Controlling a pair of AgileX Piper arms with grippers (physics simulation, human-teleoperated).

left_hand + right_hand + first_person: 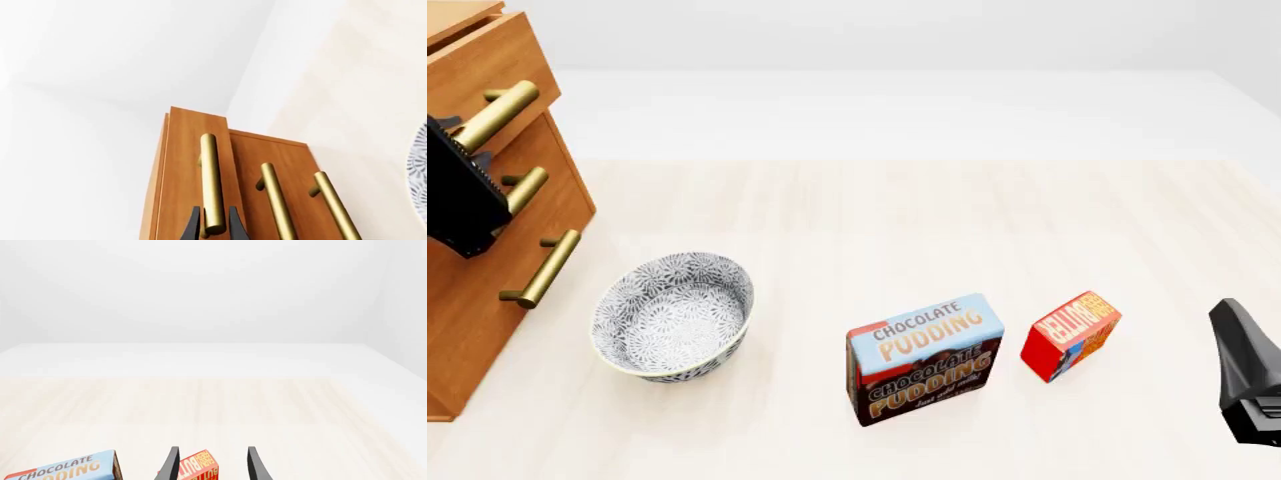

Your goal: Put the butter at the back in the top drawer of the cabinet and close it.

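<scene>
The butter [1072,335], a small red box with an orange panel, lies on the table at the front right, beside the pudding box. My right gripper [213,449] is open just short of the butter [200,467], which shows partly between its fingers. The cabinet [481,300] stands at the far left. Its top drawer [183,165] sticks out a little past the two lower ones. My left gripper [214,209] is shut on the top drawer's brass handle [210,175], one finger on each side of the bar. The drawer's inside is hidden.
A blue-and-brown Chocolate Pudding box [928,360] stands just left of the butter. A patterned grey bowl [674,315] sits in front of the cabinet, near the lower handles [541,268]. The table runs back to a white wall.
</scene>
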